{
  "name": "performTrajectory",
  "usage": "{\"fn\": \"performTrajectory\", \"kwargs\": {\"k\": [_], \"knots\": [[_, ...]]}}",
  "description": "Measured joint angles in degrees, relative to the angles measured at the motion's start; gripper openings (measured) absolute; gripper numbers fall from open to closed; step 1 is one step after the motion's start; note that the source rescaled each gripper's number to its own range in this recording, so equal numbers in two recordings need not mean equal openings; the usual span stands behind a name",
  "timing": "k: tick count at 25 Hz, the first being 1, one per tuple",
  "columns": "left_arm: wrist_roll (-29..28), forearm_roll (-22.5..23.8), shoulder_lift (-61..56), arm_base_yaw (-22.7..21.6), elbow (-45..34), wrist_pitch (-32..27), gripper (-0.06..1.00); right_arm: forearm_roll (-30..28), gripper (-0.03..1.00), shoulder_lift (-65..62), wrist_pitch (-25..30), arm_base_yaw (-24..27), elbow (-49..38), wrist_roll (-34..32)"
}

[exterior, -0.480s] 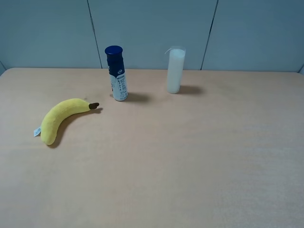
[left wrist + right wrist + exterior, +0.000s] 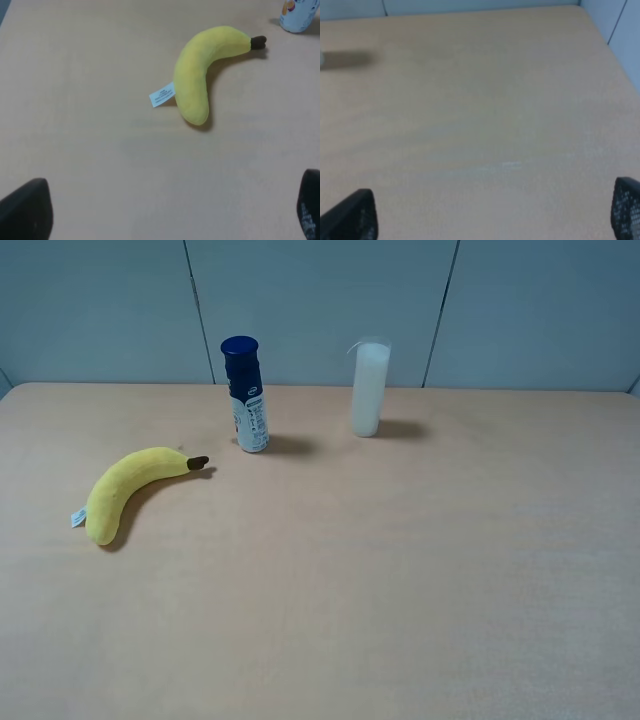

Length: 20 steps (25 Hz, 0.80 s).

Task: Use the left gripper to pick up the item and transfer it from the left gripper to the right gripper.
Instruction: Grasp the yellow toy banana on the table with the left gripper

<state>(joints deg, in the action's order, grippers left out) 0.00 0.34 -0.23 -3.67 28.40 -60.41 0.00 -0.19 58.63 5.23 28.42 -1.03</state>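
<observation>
Lying untouched on the counter [image 2: 400,570] left of the blue-capped bottle [image 2: 246,395], the plush banana [image 2: 125,490] awaits pickup; the left pincer [image 2: 167,212] and right pincer [image 2: 492,212] gape wide, empty, so grasp and handover are both left to do.

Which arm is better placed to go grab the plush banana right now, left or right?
Left. The banana lies on the left of the table, and the left wrist view shows it ahead of the open left tool. The right tool has only table in its view.
</observation>
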Motion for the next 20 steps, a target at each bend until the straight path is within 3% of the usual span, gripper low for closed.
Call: {"fn": "performTrajectory", "kwargs": {"k": [15,20], "knots": [[0.0,0.0,0.0,0.0,0.4,0.0,0.98,0.0,1.00,0.0,0.0,0.0,0.0,0.0],[-0.4,0.0,5.1,0.0,7.4,-0.6,0.98,0.0,1.00,0.0,0.0,0.0,0.0,0.0]]}}
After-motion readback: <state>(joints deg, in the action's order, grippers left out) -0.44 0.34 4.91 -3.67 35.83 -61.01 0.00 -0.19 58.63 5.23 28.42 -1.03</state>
